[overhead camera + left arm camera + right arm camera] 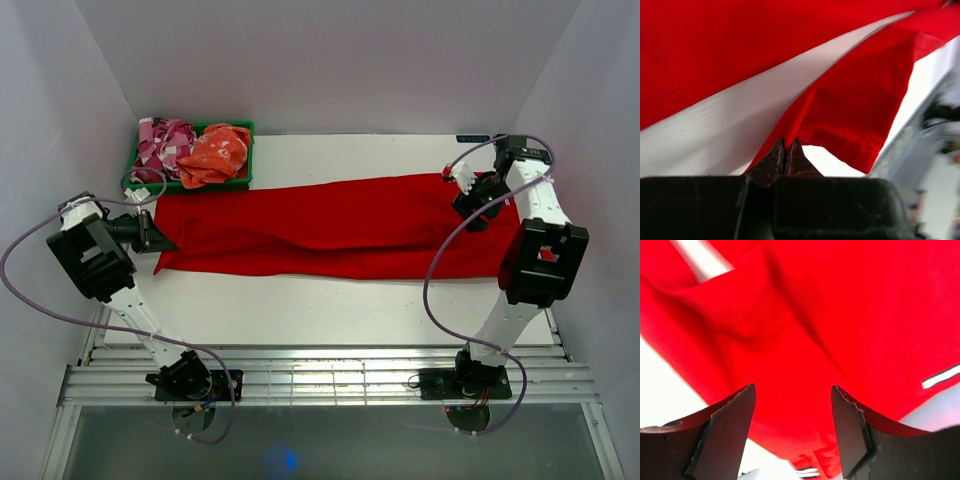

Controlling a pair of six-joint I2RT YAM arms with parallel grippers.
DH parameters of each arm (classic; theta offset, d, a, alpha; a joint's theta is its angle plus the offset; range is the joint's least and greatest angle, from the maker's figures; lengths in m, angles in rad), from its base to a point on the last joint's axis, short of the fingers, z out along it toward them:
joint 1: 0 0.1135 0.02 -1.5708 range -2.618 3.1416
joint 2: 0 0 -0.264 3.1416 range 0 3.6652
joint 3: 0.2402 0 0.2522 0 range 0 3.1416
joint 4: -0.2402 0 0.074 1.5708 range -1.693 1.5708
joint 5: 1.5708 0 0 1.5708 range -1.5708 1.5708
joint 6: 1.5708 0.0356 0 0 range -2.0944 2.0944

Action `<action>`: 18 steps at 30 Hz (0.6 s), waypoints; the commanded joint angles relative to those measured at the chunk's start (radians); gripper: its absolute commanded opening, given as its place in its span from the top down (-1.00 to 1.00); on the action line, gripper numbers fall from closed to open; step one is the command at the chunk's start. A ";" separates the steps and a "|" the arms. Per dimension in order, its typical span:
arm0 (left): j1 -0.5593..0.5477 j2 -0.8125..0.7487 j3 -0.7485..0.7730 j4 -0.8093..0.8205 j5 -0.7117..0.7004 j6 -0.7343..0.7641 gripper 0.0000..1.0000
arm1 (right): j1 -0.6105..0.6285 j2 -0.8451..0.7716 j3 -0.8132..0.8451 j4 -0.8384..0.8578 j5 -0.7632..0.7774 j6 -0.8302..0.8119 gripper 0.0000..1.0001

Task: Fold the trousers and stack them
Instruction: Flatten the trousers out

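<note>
1. Left arm [95, 255]: stands at the left edge of the tabletop [330, 300], wrist turned inward toward the cloth.

2. Left end effector [168, 242] [785, 150]: closed, its two dark fingertips [774, 159] pressed together on a pinch of red fabric at the near left corner of the trousers [330, 225]. In the left wrist view a hemmed flap [855, 100] rises off the white surface from that pinch.

3. Green bin [249, 165]: far left corner of the tabletop, just behind the left end of the trousers. It holds a pink-and-white patterned garment [162, 142] on its left side and a crumpled orange garment [218, 152] on its right.

4. Trousers: one plain bright red pair, lying lengthwise across the middle of the tabletop, reaching from the left end effector to the right one. The cloth lies mostly flat, with long shallow creases running along it. Bare white tabletop shows in front of it and behind it.

5. Right end effector [472, 196] [792, 390]: open, fingers [732, 425] well apart, lowered over the far right end of the trousers [840, 300]. Red cloth fills the gap seen between the fingers; contact cannot be judged. A short white stripe [940, 377] shows on the fabric to the right of them.

6. Right arm [540, 260]: rises at the right edge of the tabletop, wrist bent down and inward over the cloth.
</note>
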 commanded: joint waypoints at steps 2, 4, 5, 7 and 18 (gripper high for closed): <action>0.045 0.020 0.031 0.012 0.157 -0.295 1.00 | 0.007 -0.277 -0.217 0.021 -0.078 -0.207 -0.33; 0.056 0.009 -0.009 0.106 0.171 -0.445 1.00 | 0.024 -0.365 -0.334 0.050 -0.083 -0.226 -0.29; 0.056 -0.001 -0.024 0.142 0.161 -0.485 1.00 | 0.032 -0.385 -0.365 0.062 -0.089 -0.245 -0.28; 0.055 -0.041 -0.069 0.249 0.125 -0.576 0.84 | 0.061 -0.432 -0.455 0.079 -0.078 -0.256 -0.24; 0.055 -0.297 -0.120 0.351 -0.053 -0.377 -0.10 | 0.052 -0.552 -0.781 0.343 0.072 -0.344 -0.41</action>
